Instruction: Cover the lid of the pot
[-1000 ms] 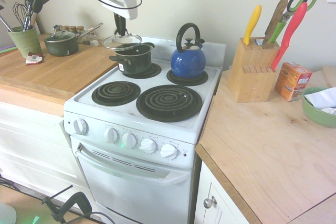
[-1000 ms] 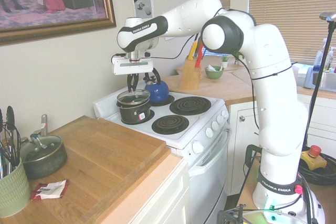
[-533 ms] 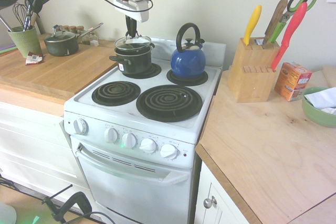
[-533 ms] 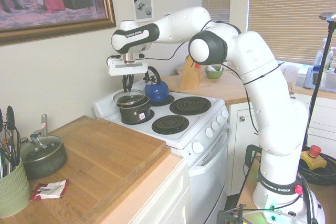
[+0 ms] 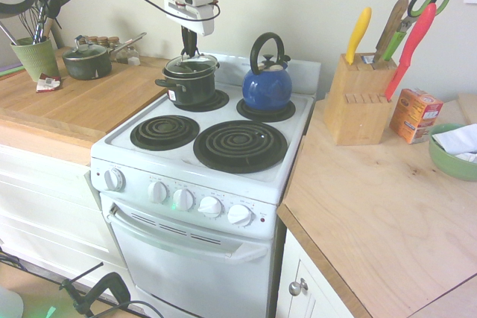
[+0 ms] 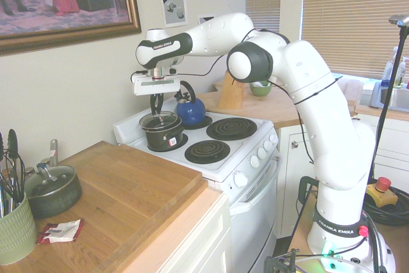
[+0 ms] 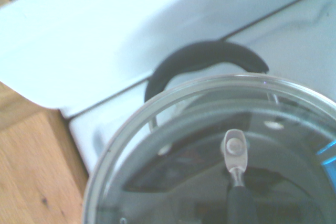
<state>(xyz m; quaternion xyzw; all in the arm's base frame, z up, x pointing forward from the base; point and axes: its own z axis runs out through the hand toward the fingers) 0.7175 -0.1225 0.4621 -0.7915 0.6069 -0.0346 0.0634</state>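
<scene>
The gripper's (image 5: 191, 52) fingers are clenched on the loop handle of the glass lid (image 5: 191, 65), which lies over the top of the black pot (image 5: 192, 88). In the first exterior view, the pot stands on the far left burner (image 5: 216, 100), with the blue kettle (image 5: 266, 88) to its right; whether the lid is fully seated, I cannot tell.

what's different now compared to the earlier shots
The gripper, shut on the glass lid, has carried it sideways toward the blue kettle and down over the black pot. The pot, the kettle and the grey-green pot stayed put.
</scene>
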